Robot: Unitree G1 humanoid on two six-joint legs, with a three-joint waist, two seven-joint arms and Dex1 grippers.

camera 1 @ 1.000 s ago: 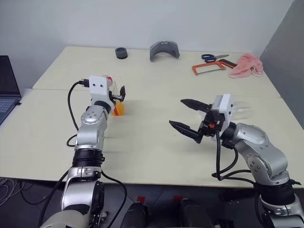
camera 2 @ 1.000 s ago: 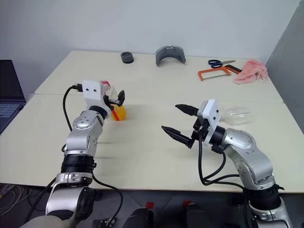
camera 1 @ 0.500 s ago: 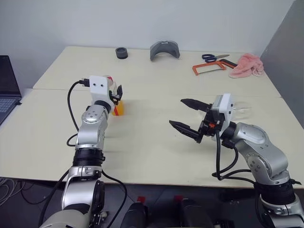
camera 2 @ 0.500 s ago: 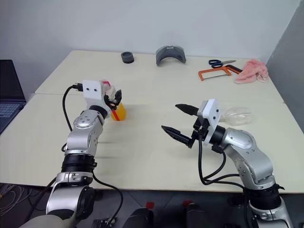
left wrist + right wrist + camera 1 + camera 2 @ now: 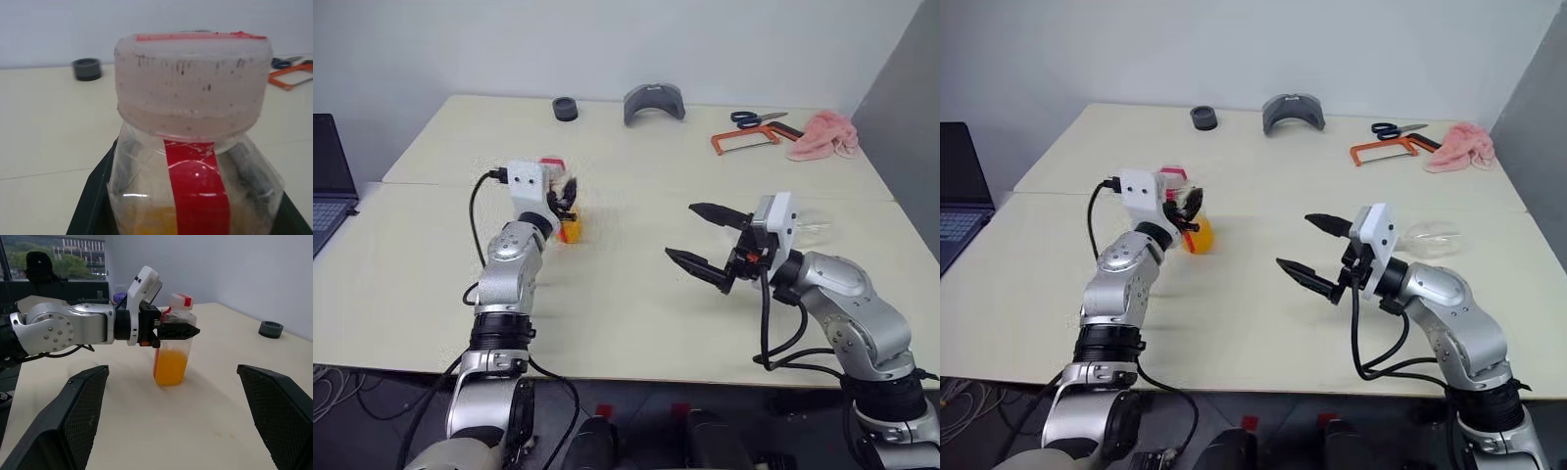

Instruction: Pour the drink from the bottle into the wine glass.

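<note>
Now that our left claw (image 5: 180,331) has snapped shut around the small clear plastic bottle (image 5: 172,348) of orange drink (image 5: 170,366), whitish cap on, left on the pale surface (image 5: 636,294), we've got our grip. Right claw (image 5: 703,242) waits wide open; clear wine glass (image 5: 1427,237) sits behind it.

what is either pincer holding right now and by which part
The left pincer is shut on the bottle, gripping its upper body just below the cap. The right pincer is open and holds nothing.
</note>
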